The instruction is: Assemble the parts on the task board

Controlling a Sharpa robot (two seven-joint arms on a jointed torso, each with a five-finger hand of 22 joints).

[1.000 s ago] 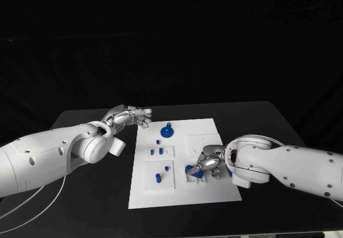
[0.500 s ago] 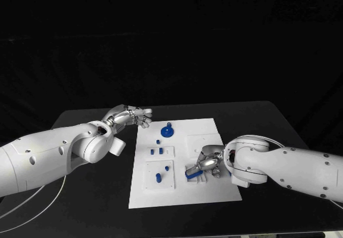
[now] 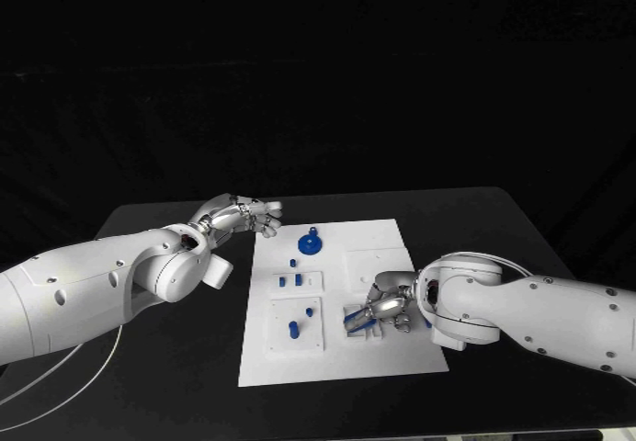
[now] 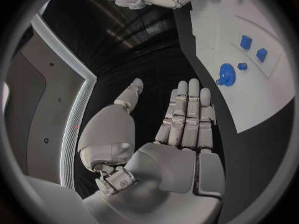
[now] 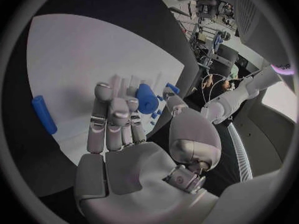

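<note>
A blue part [image 3: 356, 317] sits at the right robot hand [image 3: 387, 306], low and right of centre on the white board [image 3: 398, 358] in the head view, apparently pinched so it can be seated in the board. In the right wrist view the part [image 5: 147, 99] lies at the fingertips [image 5: 117, 104], fingers extended toward the board. A blue gear [image 3: 309, 244] lies near the board's upper edge, unassembled. The left robot hand [image 3: 243, 218] hovers beside the board's upper left corner, fingers spread, holding nothing, over the table [image 3: 173, 367].

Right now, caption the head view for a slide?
Right robot hand holds a blue part over the task board; left robot hand hovers open.
</note>
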